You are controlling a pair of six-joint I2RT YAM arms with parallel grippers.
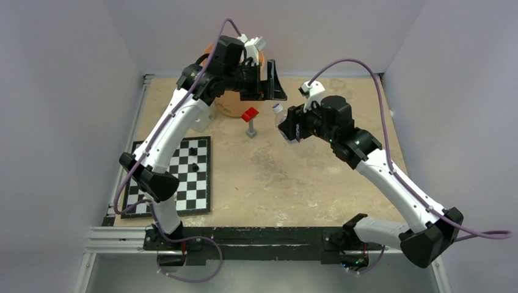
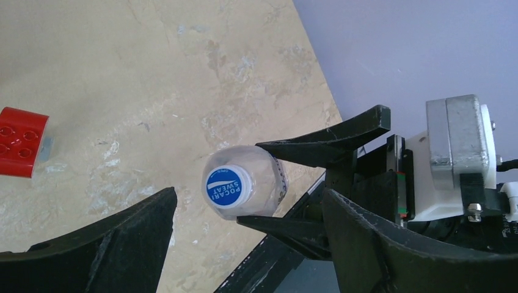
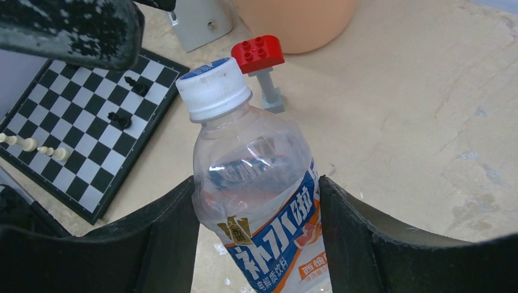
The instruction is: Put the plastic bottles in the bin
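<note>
A clear plastic bottle (image 3: pixel 259 183) with a blue and orange label and a blue-topped white cap is held off the table by my right gripper (image 3: pixel 256 238), which is shut on its body. In the top view this bottle (image 1: pixel 281 119) hangs at mid-table with my right gripper (image 1: pixel 291 129) around it. The orange bin (image 1: pixel 227 107) stands at the back, mostly hidden by my left arm. My left gripper (image 1: pixel 275 82) hovers open just beyond the bottle, beside the bin. From the left wrist, the bottle's cap (image 2: pixel 227 186) faces the camera between my open left gripper (image 2: pixel 250 244) fingers, untouched.
A red brick (image 1: pixel 249 114) sits on a grey post next to the bin. A chessboard (image 1: pixel 183 177) with a few pieces lies on the left. A grey block (image 3: pixel 198 21) stands by the bin (image 3: pixel 293 21). Walls close in on three sides.
</note>
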